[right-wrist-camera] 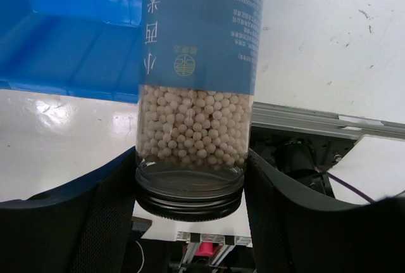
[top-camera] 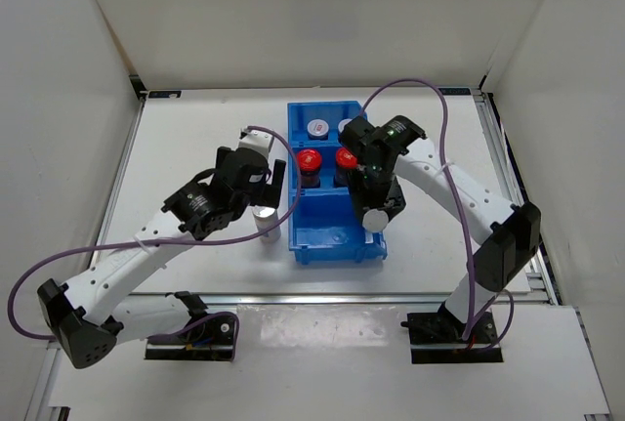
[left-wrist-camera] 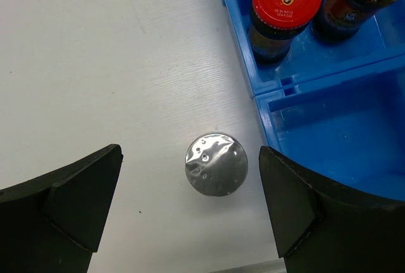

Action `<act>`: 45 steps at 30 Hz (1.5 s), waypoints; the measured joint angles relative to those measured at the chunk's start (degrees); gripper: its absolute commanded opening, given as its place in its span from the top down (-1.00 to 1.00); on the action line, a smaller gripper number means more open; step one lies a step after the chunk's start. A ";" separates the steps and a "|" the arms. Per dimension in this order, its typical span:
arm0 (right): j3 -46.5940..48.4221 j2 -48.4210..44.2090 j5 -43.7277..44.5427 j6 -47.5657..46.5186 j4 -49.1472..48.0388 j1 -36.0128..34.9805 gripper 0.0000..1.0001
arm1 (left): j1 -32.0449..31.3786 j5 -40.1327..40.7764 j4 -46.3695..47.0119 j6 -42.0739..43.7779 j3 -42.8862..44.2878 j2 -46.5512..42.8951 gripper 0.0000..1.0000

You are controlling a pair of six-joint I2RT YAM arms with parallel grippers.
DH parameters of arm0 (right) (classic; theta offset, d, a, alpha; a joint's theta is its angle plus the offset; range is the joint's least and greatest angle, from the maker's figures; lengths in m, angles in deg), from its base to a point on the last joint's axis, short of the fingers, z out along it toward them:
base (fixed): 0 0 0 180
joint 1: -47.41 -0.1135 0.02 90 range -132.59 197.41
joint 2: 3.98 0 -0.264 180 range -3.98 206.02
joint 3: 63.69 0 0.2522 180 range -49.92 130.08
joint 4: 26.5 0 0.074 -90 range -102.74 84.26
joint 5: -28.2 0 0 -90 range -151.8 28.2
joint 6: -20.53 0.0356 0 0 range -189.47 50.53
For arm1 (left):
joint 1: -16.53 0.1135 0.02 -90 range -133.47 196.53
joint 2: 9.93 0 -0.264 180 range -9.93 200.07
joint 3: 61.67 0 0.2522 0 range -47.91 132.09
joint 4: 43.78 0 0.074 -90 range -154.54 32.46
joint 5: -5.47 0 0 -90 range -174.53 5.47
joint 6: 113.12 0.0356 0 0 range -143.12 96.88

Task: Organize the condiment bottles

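Two red-capped bottles (top-camera: 309, 159) (top-camera: 346, 158) stand in the middle compartment of the blue bin (top-camera: 332, 233). Two grey-white-capped bottles (top-camera: 316, 128) stand in its far compartment, one partly hidden. A silver shiny-topped bottle (top-camera: 265, 213) stands on the table just left of the bin. My left gripper (top-camera: 264, 189) hovers above it, open; in the left wrist view the shiny top (left-wrist-camera: 216, 164) lies between the spread fingers (left-wrist-camera: 76, 197), untouched. My right gripper (top-camera: 372, 198) is shut on a blue-labelled bottle of pale beads (right-wrist-camera: 196, 95) at the bin's near right corner (top-camera: 374, 219).
The bin's near compartment (left-wrist-camera: 335, 127) shows bare blue floor. In the right wrist view the bin (right-wrist-camera: 69, 38) is at the upper left and the table's metal front rail (right-wrist-camera: 329, 121) runs behind the held bottle. White walls enclose the table.
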 measured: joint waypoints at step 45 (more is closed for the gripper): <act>4.22 7.82 5.11 -4.15 -5.73 0.02 -1.00 | -0.02 -1.03 -1.01 -1.88 -2.84 2.45 -1.00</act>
